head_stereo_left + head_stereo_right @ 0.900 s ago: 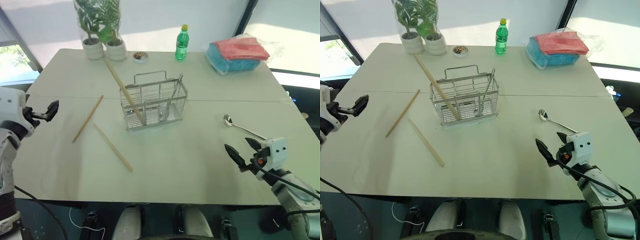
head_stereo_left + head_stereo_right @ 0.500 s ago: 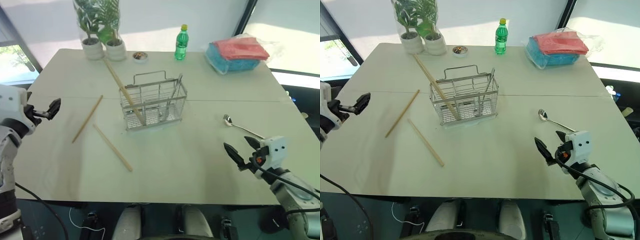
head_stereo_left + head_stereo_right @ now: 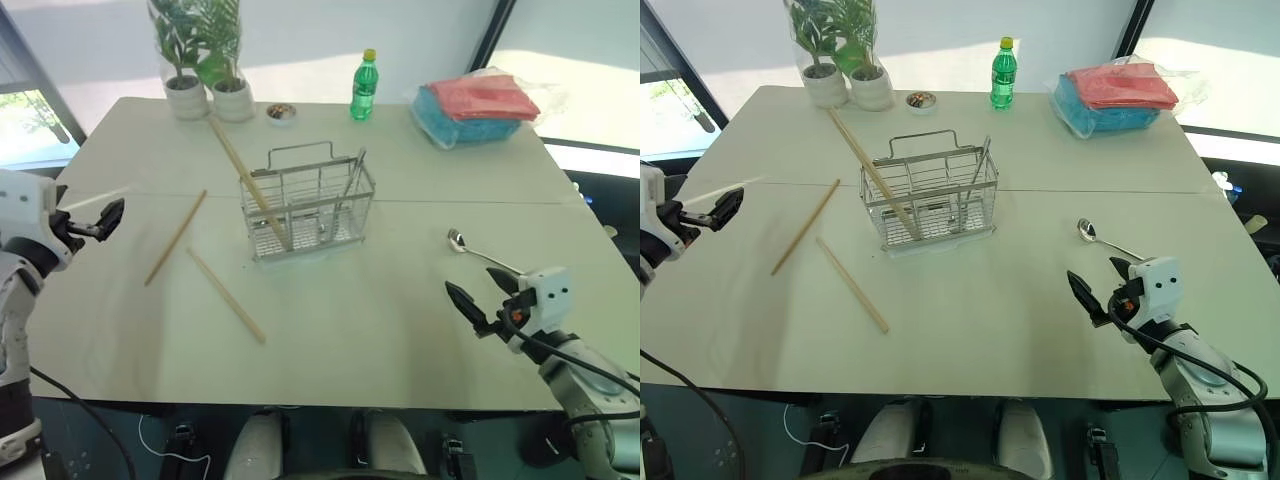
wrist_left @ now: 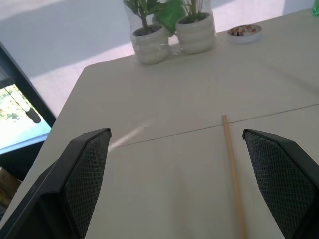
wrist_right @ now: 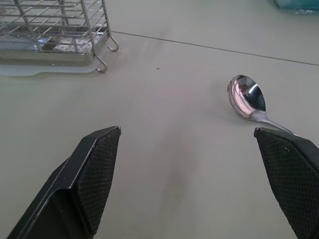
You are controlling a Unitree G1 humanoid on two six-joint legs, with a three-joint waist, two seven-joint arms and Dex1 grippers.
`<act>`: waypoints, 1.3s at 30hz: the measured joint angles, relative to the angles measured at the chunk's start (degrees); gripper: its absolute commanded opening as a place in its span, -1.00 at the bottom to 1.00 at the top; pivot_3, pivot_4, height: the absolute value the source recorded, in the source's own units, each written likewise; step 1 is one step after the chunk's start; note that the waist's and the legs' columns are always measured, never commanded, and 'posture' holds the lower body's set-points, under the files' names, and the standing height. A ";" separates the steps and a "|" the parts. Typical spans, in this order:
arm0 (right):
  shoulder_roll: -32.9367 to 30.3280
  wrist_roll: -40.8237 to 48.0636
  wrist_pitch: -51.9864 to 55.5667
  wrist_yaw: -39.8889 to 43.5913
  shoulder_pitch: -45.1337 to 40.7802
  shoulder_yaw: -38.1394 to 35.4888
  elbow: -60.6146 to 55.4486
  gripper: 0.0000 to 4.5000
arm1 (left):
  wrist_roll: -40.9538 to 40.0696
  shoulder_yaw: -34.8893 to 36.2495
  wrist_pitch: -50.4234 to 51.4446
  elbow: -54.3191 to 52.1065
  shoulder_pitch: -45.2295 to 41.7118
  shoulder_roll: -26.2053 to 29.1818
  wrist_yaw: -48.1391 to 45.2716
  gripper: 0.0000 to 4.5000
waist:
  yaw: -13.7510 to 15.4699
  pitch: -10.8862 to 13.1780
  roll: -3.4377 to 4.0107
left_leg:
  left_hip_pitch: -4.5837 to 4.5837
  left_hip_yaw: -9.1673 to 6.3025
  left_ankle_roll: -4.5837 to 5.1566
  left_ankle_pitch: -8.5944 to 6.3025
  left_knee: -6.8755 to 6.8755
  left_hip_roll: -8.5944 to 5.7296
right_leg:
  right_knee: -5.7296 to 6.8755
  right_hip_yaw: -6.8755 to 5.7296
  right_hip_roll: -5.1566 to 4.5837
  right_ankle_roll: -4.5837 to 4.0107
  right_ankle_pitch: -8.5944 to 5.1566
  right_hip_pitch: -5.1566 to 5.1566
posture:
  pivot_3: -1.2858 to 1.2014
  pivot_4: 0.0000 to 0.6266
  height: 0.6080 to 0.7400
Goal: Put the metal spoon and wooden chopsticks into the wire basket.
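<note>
Wire basket [image 3: 308, 205] upright mid-table, two wooden chopsticks [image 3: 247, 182] leaning inside, tips poking out over rim. Two more chopsticks [image 3: 176, 237] [image 3: 225, 295] flat on table left of it. Metal spoon [image 3: 484, 254] flat, well right of basket.

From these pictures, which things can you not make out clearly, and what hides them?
- Metal spoon: in the right wrist view its handle runs behind the black finger.
- Wire basket: the same view's edge cuts off all but its bottom part.
- Wire basket's contents: besides the leaning chopsticks, thin items stand behind the wires; too small to name.
- Small dish: contents too small to identify.
- Chopstick: the left wrist view's edge cuts off its near end.
</note>
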 measured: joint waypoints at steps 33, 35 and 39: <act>-23.37 -28.53 -19.87 34.20 -55.74 30.24 71.39 0.97 | -23.18 -27.18 20.37 -9.53 -31.16 5.54 -27.36 1.00 | -0.97 0.60 -0.13 | 0.00 0.14 -0.03 0.06 0.10 -0.07 | 0.10 0.08 0.36 0.23 0.10 0.09 | 0.03 -0.52 0.65; -22.65 -29.19 -19.84 35.07 -57.83 30.35 74.66 0.97 | -23.10 -27.18 20.30 -9.51 -31.10 5.73 -27.83 1.00 | -1.33 0.61 -0.15 | 0.00 0.14 -0.07 0.09 0.11 -0.08 | 0.09 0.09 0.36 0.24 0.11 0.11 | 0.03 -0.52 0.65; -19.86 -29.20 -16.73 36.10 -59.73 30.16 78.94 0.97 | -23.41 -27.35 20.70 -9.60 -30.80 6.55 -30.16 1.00 | -1.60 0.62 -0.15 | 0.03 0.12 -0.27 0.20 0.09 -0.07 | 0.12 0.12 0.37 0.31 0.16 0.11 | 0.03 -0.52 0.65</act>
